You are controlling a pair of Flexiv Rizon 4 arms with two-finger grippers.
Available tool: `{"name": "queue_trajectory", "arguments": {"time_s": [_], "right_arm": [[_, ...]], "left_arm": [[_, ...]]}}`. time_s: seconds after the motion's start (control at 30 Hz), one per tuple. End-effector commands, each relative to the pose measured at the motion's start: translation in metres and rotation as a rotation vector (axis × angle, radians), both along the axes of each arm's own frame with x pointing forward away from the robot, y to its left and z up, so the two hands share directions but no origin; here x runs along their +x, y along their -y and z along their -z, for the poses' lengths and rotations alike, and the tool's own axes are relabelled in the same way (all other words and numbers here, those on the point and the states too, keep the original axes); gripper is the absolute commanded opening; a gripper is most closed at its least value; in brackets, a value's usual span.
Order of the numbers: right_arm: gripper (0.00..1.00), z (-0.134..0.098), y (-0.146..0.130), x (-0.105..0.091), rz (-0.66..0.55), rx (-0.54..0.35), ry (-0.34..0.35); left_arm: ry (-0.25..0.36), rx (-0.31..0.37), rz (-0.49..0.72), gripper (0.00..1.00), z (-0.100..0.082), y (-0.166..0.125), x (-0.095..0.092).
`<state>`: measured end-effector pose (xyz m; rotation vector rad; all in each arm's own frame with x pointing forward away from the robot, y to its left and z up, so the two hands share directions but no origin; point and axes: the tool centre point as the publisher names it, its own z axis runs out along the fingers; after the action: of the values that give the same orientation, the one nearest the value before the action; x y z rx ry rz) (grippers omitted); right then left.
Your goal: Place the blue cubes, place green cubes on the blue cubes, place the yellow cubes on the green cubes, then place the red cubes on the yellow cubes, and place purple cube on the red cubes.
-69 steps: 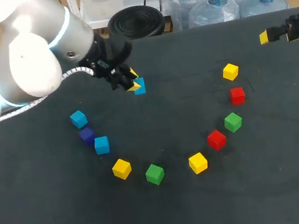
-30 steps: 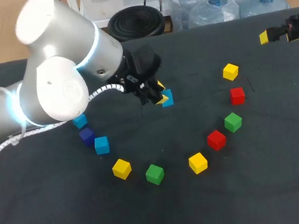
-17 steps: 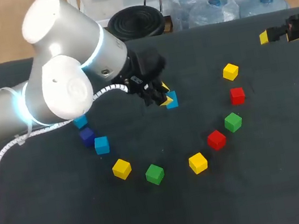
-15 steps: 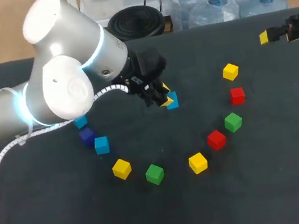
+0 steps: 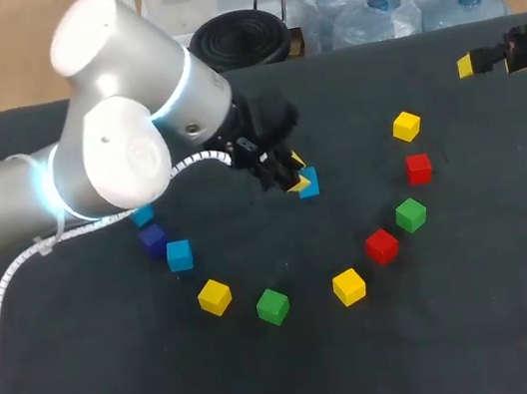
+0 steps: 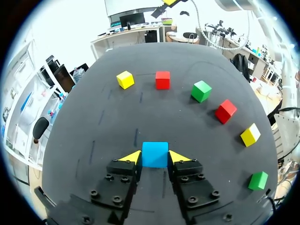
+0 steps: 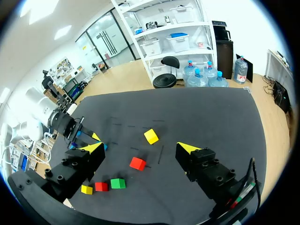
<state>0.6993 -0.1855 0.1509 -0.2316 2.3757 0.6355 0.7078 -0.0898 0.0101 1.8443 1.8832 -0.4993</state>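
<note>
My left gripper (image 6: pixel 154 158) is clamped on a blue cube (image 6: pixel 155 153), one yellow tip each side; can't tell if the cube touches the table (image 5: pixel 487 321). Rel. to that cube: yellow cube (image 5: pixel 406 124), red cube (image 5: pixel 419 168) & green cube (image 5: pixel 410 214) lie off to my right; purple cube (image 5: pixel 153 239) to my left, w/ a 2nd blue cube (image 5: pixel 142 215) just past it, mostly hidden under my left arm (image 5: pixel 114 151). Right gripper (image 7: pixel 140 147) splayed wide, holding nothing, well apart from the blue cube, farther right than the yellow cube
</note>
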Motion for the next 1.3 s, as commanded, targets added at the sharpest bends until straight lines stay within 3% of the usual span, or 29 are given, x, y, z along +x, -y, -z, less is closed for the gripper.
{"name": "queue_trajectory", "arguments": {"time_s": [0.03,0.13,0.2,0.27,0.6,1.13,1.17,1.3], "right_arm": [[1.00,0.000,-0.001,0.000,0.002,-0.002,0.000],[1.00,0.000,-0.001,0.000,0.002,-0.002,0.000],[1.00,0.000,-0.001,0.000,0.002,-0.002,0.000],[1.00,0.000,-0.001,0.000,0.002,-0.002,0.000],[1.00,0.000,-0.001,0.000,0.002,-0.002,0.000],[1.00,0.000,-0.001,0.000,0.002,-0.002,0.000],[1.00,0.000,-0.001,0.000,0.002,-0.002,0.000],[1.00,0.000,-0.001,0.000,0.002,-0.002,0.000]], "left_arm": [[-0.012,0.019,0.002,0.48,0.002,0.005,0.005],[-0.023,0.031,-0.003,0.49,0.005,0.004,0.004],[-0.026,0.034,-0.006,0.80,0.005,0.004,0.004],[-0.028,0.040,-0.011,1.00,0.005,0.003,0.004],[-0.002,0.031,-0.033,1.00,-0.009,-0.008,0.004],[-0.025,0.025,0.002,1.00,0.002,-0.001,0.002],[-0.029,0.021,0.002,0.84,0.003,0.000,0.003],[-0.033,0.016,0.012,0.80,0.005,0.004,0.003]]}}
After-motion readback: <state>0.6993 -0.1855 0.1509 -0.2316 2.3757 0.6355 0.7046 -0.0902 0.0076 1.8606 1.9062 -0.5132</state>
